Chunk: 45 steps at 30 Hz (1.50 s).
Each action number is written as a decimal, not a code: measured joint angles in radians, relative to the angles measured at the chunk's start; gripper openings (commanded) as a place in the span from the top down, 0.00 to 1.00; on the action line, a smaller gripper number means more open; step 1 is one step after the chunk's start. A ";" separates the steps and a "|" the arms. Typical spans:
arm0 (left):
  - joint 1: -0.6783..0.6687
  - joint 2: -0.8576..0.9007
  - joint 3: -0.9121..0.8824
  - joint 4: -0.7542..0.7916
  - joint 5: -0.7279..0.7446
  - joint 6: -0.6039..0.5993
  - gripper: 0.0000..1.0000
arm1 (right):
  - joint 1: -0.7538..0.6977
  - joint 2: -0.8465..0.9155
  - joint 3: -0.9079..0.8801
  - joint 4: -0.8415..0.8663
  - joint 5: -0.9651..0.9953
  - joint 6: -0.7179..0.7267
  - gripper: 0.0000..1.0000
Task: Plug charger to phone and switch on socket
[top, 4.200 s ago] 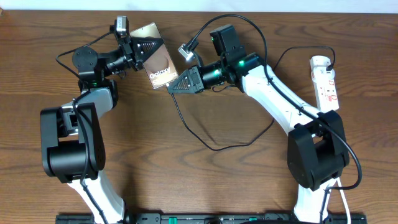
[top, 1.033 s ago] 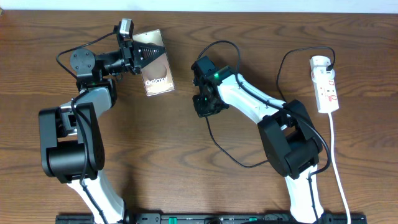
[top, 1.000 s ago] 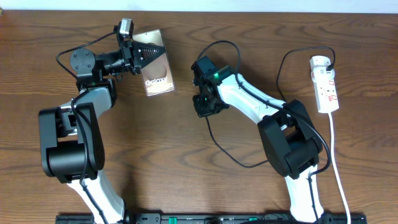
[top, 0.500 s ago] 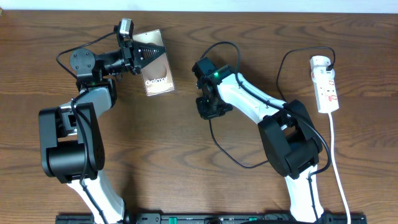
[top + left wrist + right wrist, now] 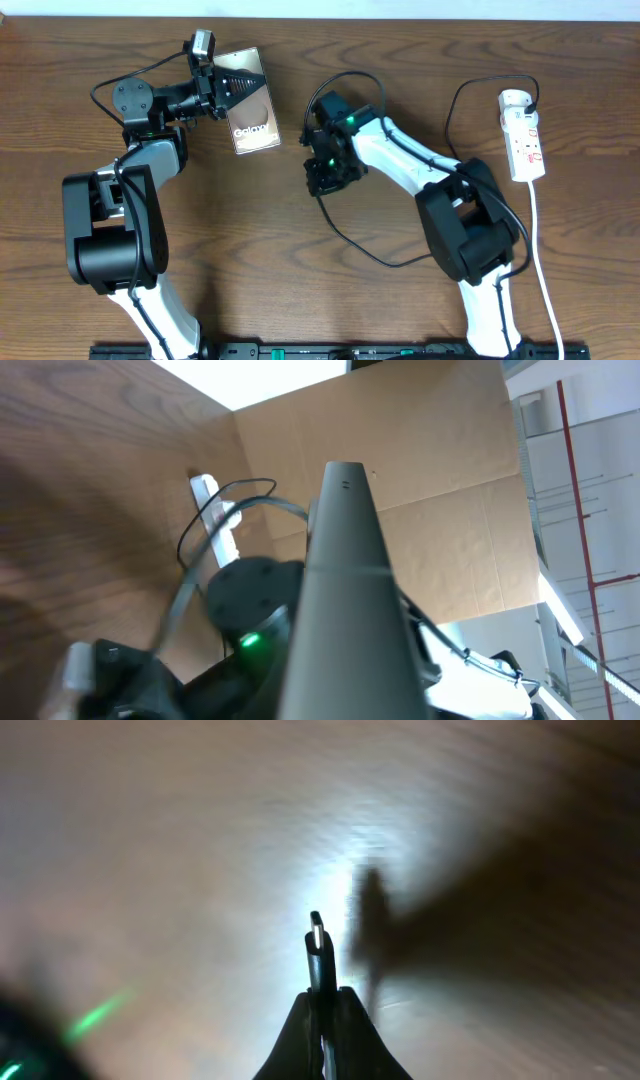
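White "Galaxy" lettering shows on the brownish screen of the slim phone (image 5: 258, 125), which the left gripper (image 5: 238, 82) clamps at its far end, fingers closed on it, over the grained wooden table (image 5: 300, 310). At centre, well apart from the phone, the right gripper (image 5: 322, 995) is pinched tight on the charger (image 5: 318, 955) just behind its small connector tip. The thin black cable loops across the wood. Far right lies the socket (image 5: 526, 140), white with red marks and a rounded end, its white cord (image 5: 543, 280) trailing toward the near edge.
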 measured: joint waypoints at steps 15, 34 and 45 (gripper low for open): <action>0.000 0.000 0.000 0.000 -0.045 0.005 0.92 | -0.064 -0.264 0.005 0.047 -0.539 -0.122 0.99; 0.000 0.000 0.000 0.000 -0.115 0.021 0.93 | -0.037 -0.259 0.002 0.191 -0.504 0.174 0.99; 0.000 0.000 0.000 0.000 -0.115 0.021 0.93 | -0.037 -0.179 0.001 0.262 -0.514 0.245 0.99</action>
